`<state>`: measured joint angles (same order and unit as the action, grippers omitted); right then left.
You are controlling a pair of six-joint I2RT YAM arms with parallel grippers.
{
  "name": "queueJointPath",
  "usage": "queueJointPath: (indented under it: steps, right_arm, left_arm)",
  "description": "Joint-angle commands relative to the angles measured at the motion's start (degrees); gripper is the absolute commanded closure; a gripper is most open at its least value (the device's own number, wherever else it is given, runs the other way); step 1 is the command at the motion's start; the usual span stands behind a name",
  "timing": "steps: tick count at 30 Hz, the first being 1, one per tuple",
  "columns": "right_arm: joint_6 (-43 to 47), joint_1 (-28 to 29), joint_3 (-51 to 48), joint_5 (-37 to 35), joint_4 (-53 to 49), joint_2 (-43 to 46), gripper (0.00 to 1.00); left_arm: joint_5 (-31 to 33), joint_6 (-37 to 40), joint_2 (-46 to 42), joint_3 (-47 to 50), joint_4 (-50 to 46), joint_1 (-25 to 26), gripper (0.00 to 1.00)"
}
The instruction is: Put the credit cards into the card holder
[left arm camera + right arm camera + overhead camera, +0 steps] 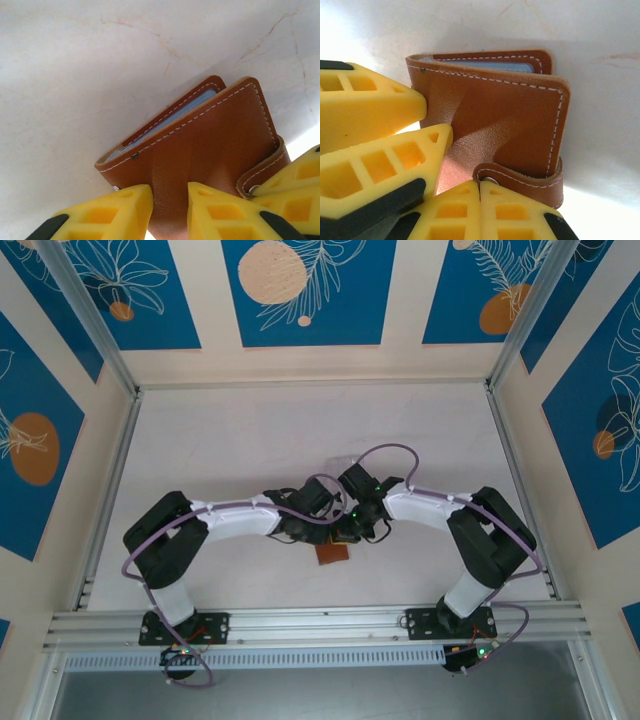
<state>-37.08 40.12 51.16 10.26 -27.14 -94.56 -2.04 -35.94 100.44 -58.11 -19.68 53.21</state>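
Observation:
The card holder (215,130), a brown leather wallet, lies folded shut on the pale table, with a strip of grey-blue pocket showing between its covers. My left gripper (170,192) is shut on its cover, pinching a creased ridge of leather between the yellow fingers. My right gripper (480,182) is shut, fingertips pressed together against the snap tab (530,180) wrapped round the wallet's edge. In the top view both grippers meet over the card holder (333,553) near the table's front middle. The credit cards are hidden.
The white table (250,440) stretches back and to both sides, bounded by aluminium rails (110,490) and patterned blue walls. The other arm's yellow fingers (287,185) crowd in beside the wallet.

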Motion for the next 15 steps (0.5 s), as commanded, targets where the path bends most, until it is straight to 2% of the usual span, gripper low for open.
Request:
queueJointPath:
  steps: [1,8,10,12,15]
  right_arm:
    - [-2.4,4.8,-2.4,-2.7,-0.6,-8.7,1.00]
    - [-3.0,4.4,-1.6,-6.2,-2.5,-2.9,0.98]
    - [-2.7,3.6,-0.6,-7.4,-3.1,-0.1,0.88]
    - [-1.9,2.8,1.0,-8.0,-3.5,2.2,0.72]
    - [-0.7,1.9,4.1,-9.4,-3.9,5.7,0.51]
  left_arm:
    - [-2.0,-0.4,3.6,2.4,2.3,1.2,0.73]
    - [-2.0,0.2,0.8,1.5,0.9,0.7,0.70]
    - [-1.9,0.1,-2.0,0.9,-0.3,-0.5,0.62]
    - [-0.5,0.3,-6.3,0.4,-2.3,-2.6,0.51]
    - [3.0,2.1,-13.8,0.1,-6.7,-6.0,0.26]
